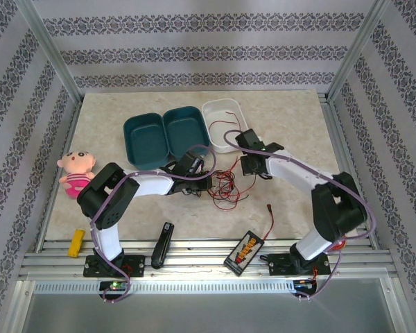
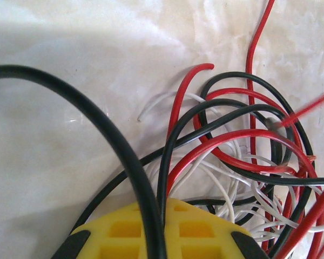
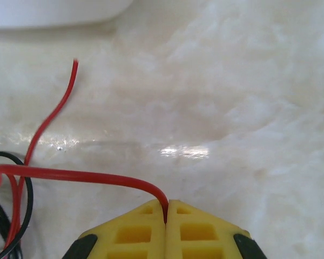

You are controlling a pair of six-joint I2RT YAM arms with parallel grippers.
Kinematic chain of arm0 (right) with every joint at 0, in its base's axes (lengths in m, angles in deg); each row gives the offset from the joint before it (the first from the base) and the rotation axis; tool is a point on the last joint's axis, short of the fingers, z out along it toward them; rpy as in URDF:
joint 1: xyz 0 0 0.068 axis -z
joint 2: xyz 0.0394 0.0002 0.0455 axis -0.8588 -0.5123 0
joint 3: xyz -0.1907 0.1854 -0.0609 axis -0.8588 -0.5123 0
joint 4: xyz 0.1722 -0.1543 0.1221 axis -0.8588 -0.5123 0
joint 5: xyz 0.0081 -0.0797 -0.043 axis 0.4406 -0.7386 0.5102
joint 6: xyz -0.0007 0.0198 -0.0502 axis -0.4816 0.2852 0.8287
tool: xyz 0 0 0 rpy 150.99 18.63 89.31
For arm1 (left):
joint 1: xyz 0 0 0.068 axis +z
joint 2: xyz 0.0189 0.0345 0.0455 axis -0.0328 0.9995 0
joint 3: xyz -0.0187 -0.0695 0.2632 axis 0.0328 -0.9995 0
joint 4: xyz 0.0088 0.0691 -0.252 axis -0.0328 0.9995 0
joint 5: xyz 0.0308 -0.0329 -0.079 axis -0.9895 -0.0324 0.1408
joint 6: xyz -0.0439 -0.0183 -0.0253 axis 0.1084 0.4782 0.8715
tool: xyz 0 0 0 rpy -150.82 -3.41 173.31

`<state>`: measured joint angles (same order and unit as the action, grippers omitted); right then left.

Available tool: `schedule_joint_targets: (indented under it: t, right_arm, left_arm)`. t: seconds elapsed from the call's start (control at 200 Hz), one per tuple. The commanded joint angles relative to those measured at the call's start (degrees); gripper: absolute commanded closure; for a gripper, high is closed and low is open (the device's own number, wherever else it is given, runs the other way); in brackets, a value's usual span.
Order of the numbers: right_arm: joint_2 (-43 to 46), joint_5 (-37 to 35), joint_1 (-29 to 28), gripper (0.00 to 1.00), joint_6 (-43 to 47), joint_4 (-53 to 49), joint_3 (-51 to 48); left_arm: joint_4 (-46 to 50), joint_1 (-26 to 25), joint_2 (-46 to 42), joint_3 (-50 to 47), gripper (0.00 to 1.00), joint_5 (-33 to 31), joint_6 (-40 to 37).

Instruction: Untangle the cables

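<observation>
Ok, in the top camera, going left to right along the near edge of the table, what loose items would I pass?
yellow block → black bar → black-and-yellow box

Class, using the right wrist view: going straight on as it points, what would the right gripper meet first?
Probably bare tabletop; the right gripper, shut on the red cable, has the white tub off left.

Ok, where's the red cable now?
The red cable lies mid-table in the top view, below the white tray; one strand is pinched in the right end effector.
</observation>
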<state>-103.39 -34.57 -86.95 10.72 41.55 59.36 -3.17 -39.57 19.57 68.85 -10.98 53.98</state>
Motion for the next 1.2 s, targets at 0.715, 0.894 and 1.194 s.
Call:
schedule_joint_targets:
  t: [0.715, 0.894, 1.194]
  right_arm:
    - [27.64, -8.44, -0.35, 1.00, 4.45, -7.94, 19.56]
    - [28.13, -8.05, -0.40, 1.00, 7.70, -5.98, 25.73]
    - [26.02, -9.38, -0.36, 1.00, 12.68, -2.85, 33.76]
  left_arm:
    - [-1.76, 0.87, -0.85, -3.76, 0.92, -1.71, 0.34]
    - [-1.86, 0.85, -0.78, -3.80, 0.89, -1.67, 0.36]
    - [-2.64, 0.87, -1.21, -4.00, 0.77, -1.24, 0.91]
